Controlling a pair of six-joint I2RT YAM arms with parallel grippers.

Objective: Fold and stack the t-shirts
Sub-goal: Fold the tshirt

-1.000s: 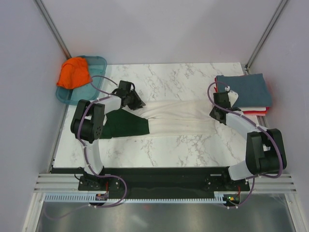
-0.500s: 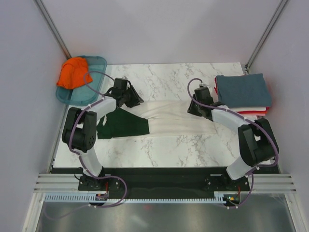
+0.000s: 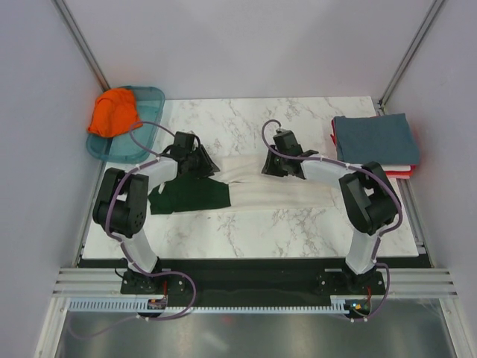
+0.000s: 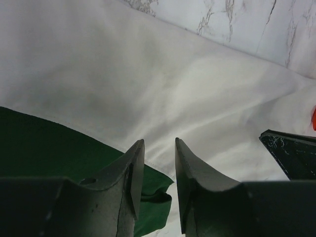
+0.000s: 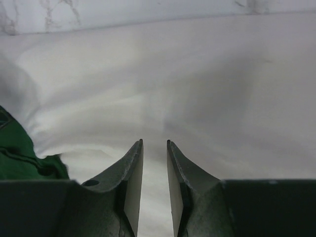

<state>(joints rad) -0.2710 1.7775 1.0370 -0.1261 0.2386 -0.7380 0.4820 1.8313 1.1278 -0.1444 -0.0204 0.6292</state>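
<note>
The cream t-shirt (image 3: 276,186) lay spread in a long band across the middle of the marble tabletop (image 3: 253,119), running left to right. Its dark green sleeve (image 3: 190,198) lay flat at the left end. Both arms reached in over the far edge of that band. The left tool (image 3: 200,160) sat low over the cloth where the green sleeve met the cream body. The right tool (image 3: 273,165) was over the cream cloth a little right of centre. The two tools were well apart, with bare shirt between them.

In the left wrist view, the left tool (image 4: 159,143) had its jaws parted by a narrow gap. Cream cloth showed through the gap and nothing was pinched between the fingers (image 4: 136,168). Green fabric lay below and to the left of them. In the right wrist view, the right tool (image 5: 154,143) likewise stood slightly open, with its jaws apart above smooth cream cloth and holding nothing. A bunched bit of green cloth showed at the left edge of that view. Whether either tool's tips touched the shirt could not be told.

At the far right of the tabletop sat a folded stack with a slate-blue t-shirt (image 3: 373,138) on top. White and red layers (image 3: 395,171) showed beneath it along its near edge. At the far left corner, the orange t-shirt (image 3: 114,112) lay crumpled in a heap on the teal tray (image 3: 153,95), beside the tabletop's left edge.
</note>
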